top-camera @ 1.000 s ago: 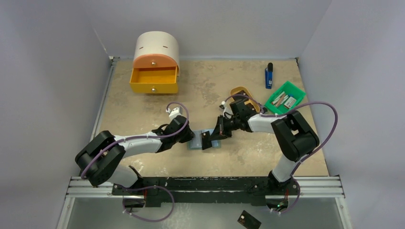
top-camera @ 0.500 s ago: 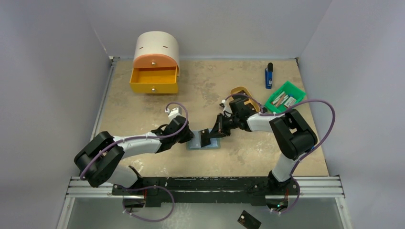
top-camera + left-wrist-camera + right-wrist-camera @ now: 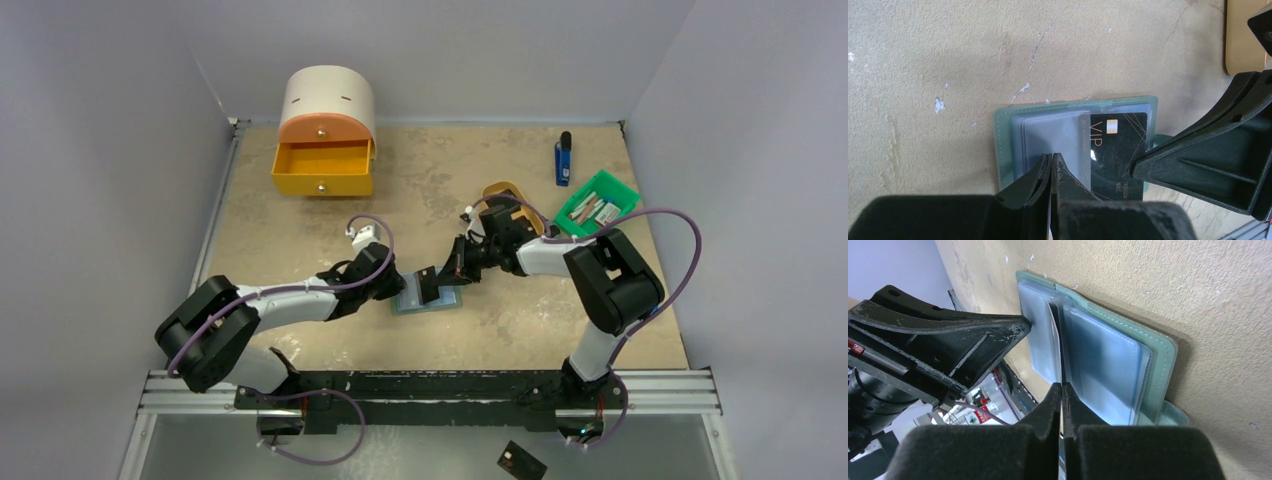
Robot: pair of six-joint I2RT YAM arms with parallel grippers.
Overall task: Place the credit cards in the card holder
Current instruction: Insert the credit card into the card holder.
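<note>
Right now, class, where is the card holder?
In the top view the card holder lies open near the centre, between the left gripper and the right gripper, which holds a credit card at it.

Top view: card holder (image 3: 408, 302) partly covered by both sets of jaws. Contents of green bin (image 3: 578, 196) too small to tell.
Left wrist view: lower part of credit card (image 3: 1120, 145) hidden behind left jaws and right jaws. Its small print is unreadable. Tan tray (image 3: 1240, 45) cut off at right edge.
Right wrist view: card edge-on between right jaws, face unseen.
</note>
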